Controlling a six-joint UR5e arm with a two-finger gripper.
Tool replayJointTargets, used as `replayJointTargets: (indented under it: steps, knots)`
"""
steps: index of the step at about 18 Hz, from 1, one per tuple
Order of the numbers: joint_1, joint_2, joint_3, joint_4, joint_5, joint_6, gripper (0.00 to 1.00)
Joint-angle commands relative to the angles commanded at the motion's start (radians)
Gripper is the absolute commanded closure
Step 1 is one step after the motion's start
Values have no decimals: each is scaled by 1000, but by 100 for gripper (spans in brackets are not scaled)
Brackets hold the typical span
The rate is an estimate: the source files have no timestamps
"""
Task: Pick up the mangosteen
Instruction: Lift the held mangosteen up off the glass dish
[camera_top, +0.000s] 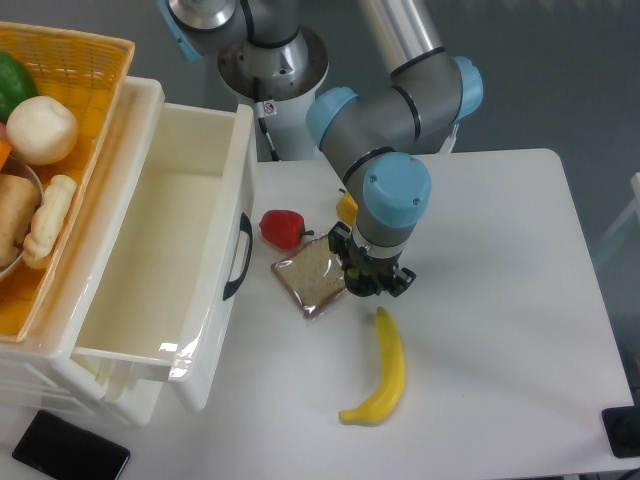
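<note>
The grey-and-blue jointed robot arm (400, 105) reaches from twelve o'clock, wrist pointing straight down; its black two-finger gripper (372, 275) state is hidden.

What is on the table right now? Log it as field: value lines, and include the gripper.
gripper: above the table just right of the bread slice, jaws hidden from this view
mangosteen: only a green bit shows under the gripper; grasp cannot be confirmed
bread slice: flat, in clear wrap
red fruit: left of the arm, near the drawer handle
banana: in front of the gripper, apart from it
yellow wedge: partly hidden behind the wrist
drawer: pulled open, looks empty
basket: on top of the drawer unit, holding toy food
</note>
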Motion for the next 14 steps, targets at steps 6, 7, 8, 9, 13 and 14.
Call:
replayJointTargets:
  steps: [6,7,8,9,13,14]
  knots:
    - [8,0,32,-3,-12,2,81]
    - [9,-2,46,-12,-26,2,83]
    - [12,-3,64,-20,-31,2,84]
    - [14,-6,87,-23,-31,2,84]
    - [14,-35,162,-21,-32,0,84]
    - [12,-41,178,-21,-29,-2,84]
